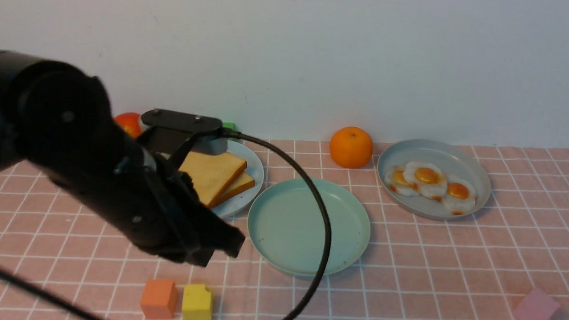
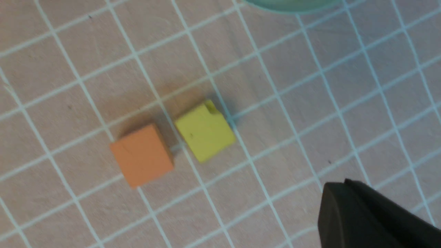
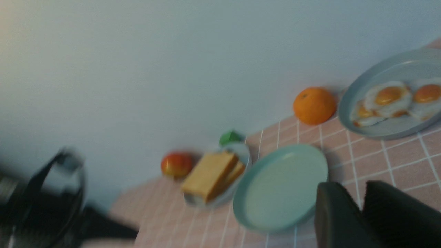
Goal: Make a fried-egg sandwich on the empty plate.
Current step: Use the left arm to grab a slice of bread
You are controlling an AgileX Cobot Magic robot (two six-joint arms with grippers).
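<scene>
Lying flat: mint-green plate [image 1: 292, 222] | round | low raised rim | dark specks

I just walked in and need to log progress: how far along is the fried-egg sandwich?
Done: nothing; the mint-green plate is bare. In hand: nothing; the left gripper is shut and empty above the cloth near the plate. Left: a toast slice from the pale blue plate, a fried egg from the grey-blue plate, then the second slice on top.

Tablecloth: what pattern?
Pink tablecloth with a white grid; shows best in the left wrist view.
</scene>
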